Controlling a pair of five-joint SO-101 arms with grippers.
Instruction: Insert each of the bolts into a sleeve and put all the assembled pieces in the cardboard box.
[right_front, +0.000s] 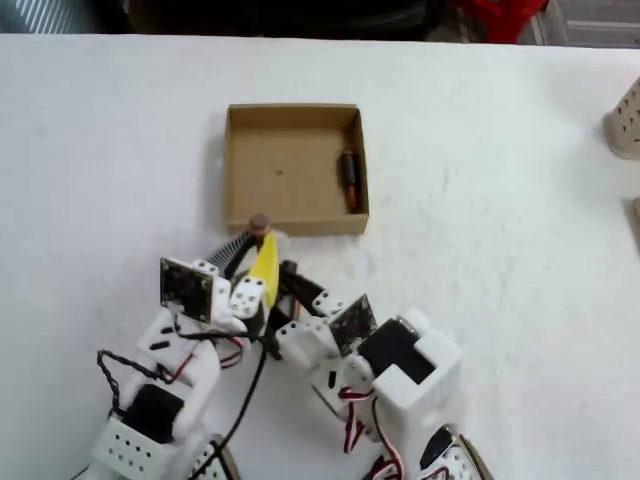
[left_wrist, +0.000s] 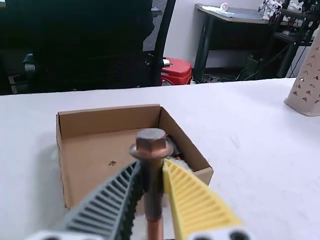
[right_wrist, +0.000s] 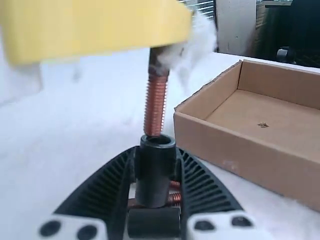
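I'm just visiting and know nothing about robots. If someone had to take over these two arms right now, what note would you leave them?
Left gripper: fingers shut on a copper bolt, head up, just in front of the cardboard box.
Right gripper: fingers shut on a black sleeve, upright, directly under the bolt. The threaded tip is at the sleeve's mouth, not visibly inside.
Box: what looks like one finished piece lies against a side wall.
Done: that one piece boxed.
Left: lower this bolt into the sleeve, then put the pair in the box.
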